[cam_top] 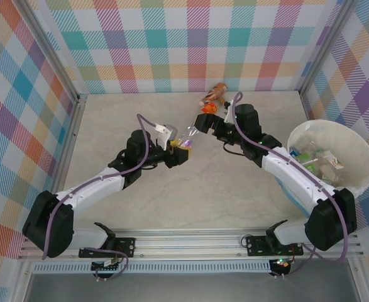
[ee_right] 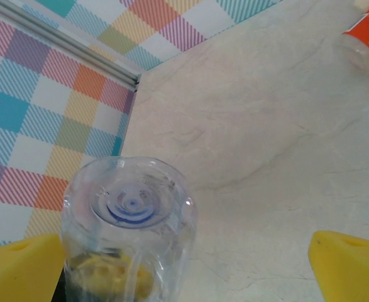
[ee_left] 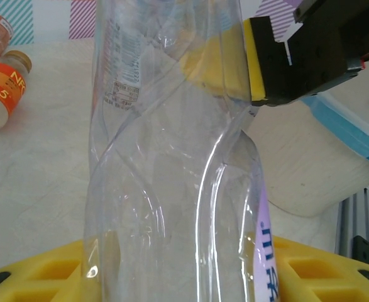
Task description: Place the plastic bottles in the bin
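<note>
- Checked pastel walls (cam_top: 190, 44) closed in a pale marbled table (cam_top: 127, 189). From above, the bin (cam_top: 355, 141) stood at the right edge with a heap of bottles (cam_top: 319, 162) already inside, so I judged most of the job done.
- From above too, 2 lay loose by the far wall, the orange bottle (cam_top: 209, 108) and the brown bottle (cam_top: 217, 92), close together and well apart from the bin. A 3rd, the clear bottle (cam_top: 190, 136), was over mid-table, clamped in the left gripper (cam_top: 181, 145), with the right gripper (cam_top: 200, 127) just beside it.
- From the left wrist, the clear bottle rose between that gripper's yellow fingers (ee_left: 46, 277), pinched and dented. The right gripper's black finger and yellow pad sat at its upper right side; I could not tell whether they touched. The bin's cream wall and blue band showed behind.
- From the right wrist, the jaws stood wide apart. The clear bottle's base sat between the pads (ee_right: 351, 264), hard by one and far from the other. It looked like a hand-over not yet completed.
- By my count 3 bottles were left. Nothing lay on the table between the clear bottle and the bin. The 2 by the wall sat so close together that a grasp there might be crowded.
</note>
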Robot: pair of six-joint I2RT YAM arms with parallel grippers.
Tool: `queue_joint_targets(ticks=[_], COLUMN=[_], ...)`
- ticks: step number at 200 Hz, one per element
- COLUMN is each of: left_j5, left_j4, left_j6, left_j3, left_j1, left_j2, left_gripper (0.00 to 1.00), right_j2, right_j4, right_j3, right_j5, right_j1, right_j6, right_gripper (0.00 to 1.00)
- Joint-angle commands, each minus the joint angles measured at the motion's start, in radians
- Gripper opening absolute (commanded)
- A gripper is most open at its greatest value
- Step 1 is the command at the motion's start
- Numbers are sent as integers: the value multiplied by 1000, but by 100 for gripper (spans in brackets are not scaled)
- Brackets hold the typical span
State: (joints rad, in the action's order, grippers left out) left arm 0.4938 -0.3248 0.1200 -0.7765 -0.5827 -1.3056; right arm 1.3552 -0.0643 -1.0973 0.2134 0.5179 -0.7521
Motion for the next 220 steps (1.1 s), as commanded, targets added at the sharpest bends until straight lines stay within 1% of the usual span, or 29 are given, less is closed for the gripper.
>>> queue_joint_targets(ticks=[1, 15, 39, 55, 60, 69, 88, 108, 122, 138, 146, 164, 175, 193, 205, 213, 220], left_j5=[59, 72, 74, 70, 66, 61, 53, 47, 34, 25, 26, 30, 44, 59, 46, 31, 20], left_j4=[-60, -66, -70, -57, -53, -51, -54, -43, -51, -74, -80, -79, -81, -97, -100, -98, -96], left_j6=[17, 22, 21, 14, 13, 13, 20, 28, 41, 49, 52, 52, 46, 38, 31, 24, 16], left_j3=[-8, -20, -41, -52, -57, -60, -64, -77, -76, -67, -63, -59, -53, -36, -22, -13, -5], left_j1=[-11, -15, -22, -23, -22, -22, -22, -23, -22, -22, -22, -23, -23, -22, -22, -22, -22], left_j2=[2, -13, -34, -46, -50, -56, -67, -79, -84, -79, -78, -67, -58, -34, -13, 2, 15], left_gripper=[0, 0, 2, 5, 6, 8, 14, 21, 26, 34, 40, 66, 76, 89, 94, 99, 100], right_j2=[38, 70, 100, 96, 94, 85, 62, 39, 29, 22, 20, 15, 12, 5, -2, -9, -17], right_j4=[210, 224, 188, 220, 219, 216, 207, 197, 183, 175, 176, 176, 169, 157, 150, 145, 139], right_j3=[33, 11, -10, 3, 4, 7, 21, 32, 33, 31, 31, 33, 31, 28, 28, 28, 30], right_j5=[150, 177, 130, 143, 144, 145, 141, 130, 117, 110, 109, 106, 106, 101, 91, 81, 70], right_j1=[9, 18, 40, 41, 41, 42, 42, 42, 42, 42, 42, 42, 42, 41, 42, 42, 42], right_j6=[-51, -62, -49, -53, -55, -53, -39, -21, -8, 3, 6, 11, 17, 26, 32, 37, 43], right_gripper=[100, 100, 100, 100, 97, 89, 77, 66, 62, 59, 57, 55, 55, 53, 52, 52, 52])
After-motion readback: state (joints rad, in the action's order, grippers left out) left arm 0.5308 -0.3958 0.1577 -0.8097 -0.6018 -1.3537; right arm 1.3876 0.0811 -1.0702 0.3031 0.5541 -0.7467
